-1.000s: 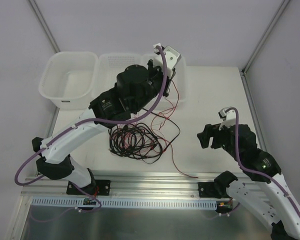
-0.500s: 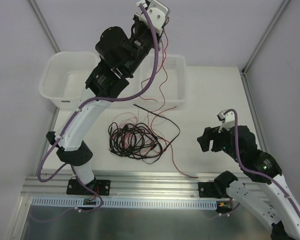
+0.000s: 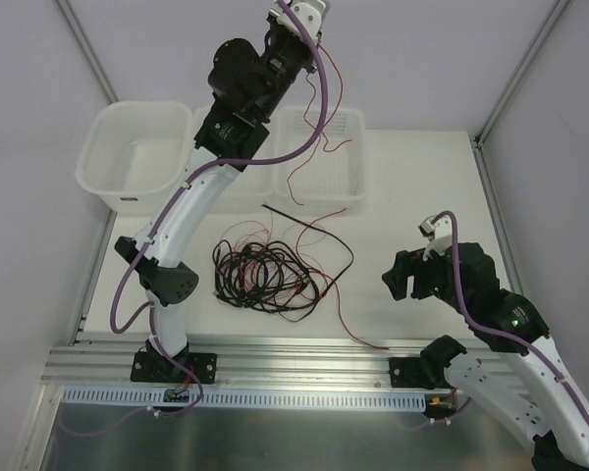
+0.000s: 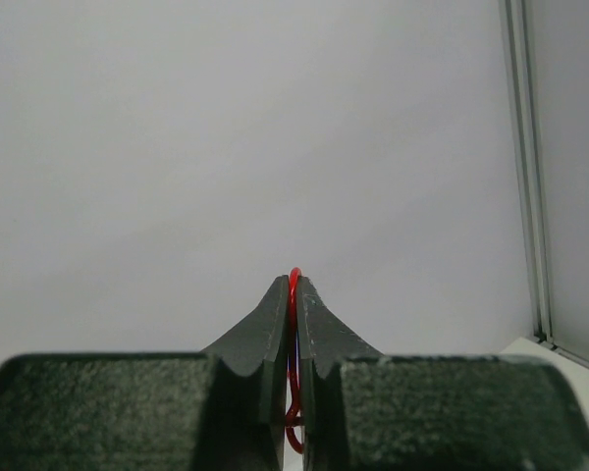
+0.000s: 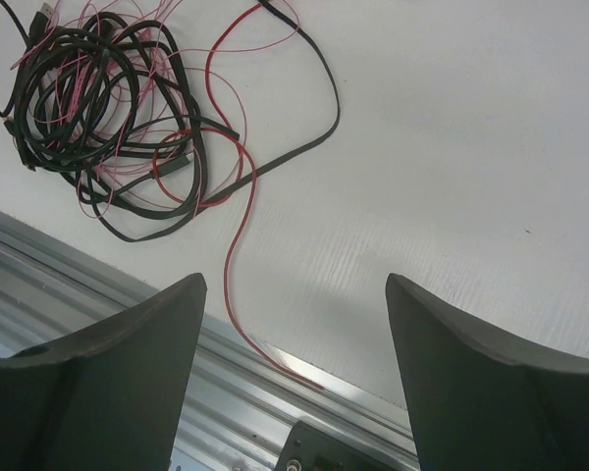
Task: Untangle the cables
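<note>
A tangle of black and thin red cables [image 3: 265,275] lies on the white table between the arms; it also shows in the right wrist view [image 5: 108,108]. My left gripper [image 3: 296,14] is raised high above the bins and shut on a red wire [image 4: 294,274], which hangs from it in loose loops [image 3: 312,147] over a basket. A second red wire [image 3: 351,332] trails from the tangle to the table's front edge, also in the right wrist view [image 5: 238,285]. My right gripper [image 3: 404,277] is open and empty, right of the tangle, above bare table [image 5: 294,281].
A white tub [image 3: 106,167] stands at the back left, with two mesh baskets [image 3: 348,191] beside it. A metal rail [image 3: 304,353] runs along the table's front edge. A long black cable end [image 3: 346,257] loops out toward the right.
My left arm has swung up and back, lifting the red wire from near the baskets to high above the bins. My right gripper has shifted slightly left.
</note>
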### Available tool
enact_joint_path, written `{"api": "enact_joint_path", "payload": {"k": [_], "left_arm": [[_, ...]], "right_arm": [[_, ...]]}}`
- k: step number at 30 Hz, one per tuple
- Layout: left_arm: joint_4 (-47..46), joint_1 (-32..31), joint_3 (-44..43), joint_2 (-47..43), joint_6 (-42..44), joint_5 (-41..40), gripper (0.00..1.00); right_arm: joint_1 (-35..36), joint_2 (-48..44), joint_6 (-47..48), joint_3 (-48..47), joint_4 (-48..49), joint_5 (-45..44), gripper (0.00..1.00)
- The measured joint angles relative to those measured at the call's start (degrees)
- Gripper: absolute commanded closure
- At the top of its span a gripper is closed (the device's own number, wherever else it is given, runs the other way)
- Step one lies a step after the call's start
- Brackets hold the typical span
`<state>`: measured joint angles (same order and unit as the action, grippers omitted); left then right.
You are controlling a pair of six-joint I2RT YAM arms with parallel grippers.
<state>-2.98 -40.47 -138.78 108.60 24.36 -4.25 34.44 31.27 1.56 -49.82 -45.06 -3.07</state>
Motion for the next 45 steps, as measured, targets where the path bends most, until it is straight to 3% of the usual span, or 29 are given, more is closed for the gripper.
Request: {"api": "enact_joint_path", "payload": {"k": [11, 22, 26, 27, 29, 30, 32, 38, 45], "left_arm": [[-8.8, 4.3, 7.7, 8.7, -7.0, 2.1, 1.00], [-6.9, 5.4, 15.2, 21.8, -13.7, 0.5, 0.96], [-4.3, 6.5, 17.0, 23.4, -16.9, 0.1, 0.72], [-3.6, 6.8, 17.5, 23.5, -17.6, -0.1, 0.53], [-2.7, 7.2, 18.2, 23.5, -18.9, -0.4, 0.33], [-2.3, 7.3, 18.6, 23.5, -19.8, -0.5, 0.14], [-1.9, 7.6, 19.3, 23.4, -21.2, -0.7, 0.01], [3.5, 7.8, 25.4, 17.2, -25.8, -0.8, 0.01], [8.1, 7.6, 40.5, -6.0, -36.3, 0.9, 0.01]], "right_arm": [[0.0, -0.2, 0.0, 2.7, 0.2, 1.0, 0.22], [0.0, -1.6, -0.3, 4.4, 0.3, 2.4, 0.22], [0.0, -1.6, -0.5, 4.9, 0.4, 3.5, 0.22], [0.0, -1.5, -0.5, 4.9, 0.5, 3.7, 0.22], [0.0, -1.2, -0.6, 4.9, 0.6, 4.1, 0.22], [0.0, -1.1, -0.7, 4.9, 0.7, 4.3, 0.22], [0.0, -0.9, -0.7, 4.9, 0.7, 4.7, 0.22], [0.0, -0.8, -0.7, 4.9, 0.9, 5.3, 0.22], [0.0, -1.1, -0.7, 4.8, 0.8, 5.0, 0.22]]}}
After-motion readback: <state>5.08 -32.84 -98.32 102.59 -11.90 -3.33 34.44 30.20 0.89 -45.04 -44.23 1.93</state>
